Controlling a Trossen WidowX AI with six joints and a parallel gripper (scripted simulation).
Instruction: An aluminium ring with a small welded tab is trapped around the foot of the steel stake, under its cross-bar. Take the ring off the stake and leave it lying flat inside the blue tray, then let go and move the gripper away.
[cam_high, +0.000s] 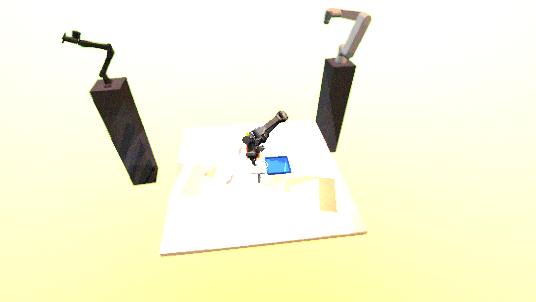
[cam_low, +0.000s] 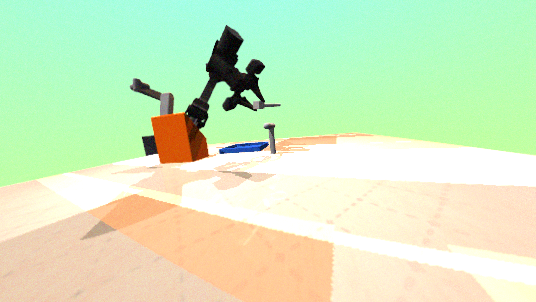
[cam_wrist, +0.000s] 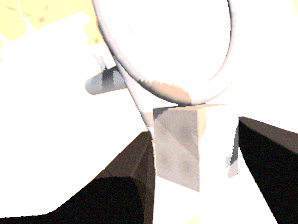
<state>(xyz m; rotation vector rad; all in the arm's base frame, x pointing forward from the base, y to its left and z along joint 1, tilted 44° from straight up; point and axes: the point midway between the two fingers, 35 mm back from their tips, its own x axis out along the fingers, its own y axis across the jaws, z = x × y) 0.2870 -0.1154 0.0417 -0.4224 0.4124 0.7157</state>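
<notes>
The aluminium ring (cam_low: 273, 105) (cam_wrist: 167, 94) is off the stake, held in the air by its square tab (cam_low: 258, 105) (cam_wrist: 177, 145). My gripper (cam_high: 255, 162) (cam_low: 259, 103) (cam_wrist: 193, 132) is shut on that tab, one finger on each side. In the exterior view the ring looks nearly level and sits clearly above the stake's top. The steel stake (cam_high: 259, 178) (cam_low: 272, 140) stands upright; its cross-bar (cam_wrist: 104, 81) shows left of the ring in the wrist view. The blue tray (cam_high: 278, 166) (cam_low: 245, 148) lies beside the stake, below the ring's height, and is not seen in the wrist view.
An orange block (cam_low: 171, 139) stands by the arm's base. Two dark pedestals (cam_high: 125, 130) (cam_high: 336, 105) carrying other arms stand beyond the table (cam_high: 260, 220). Bright glare and coloured patches cover much of the table top.
</notes>
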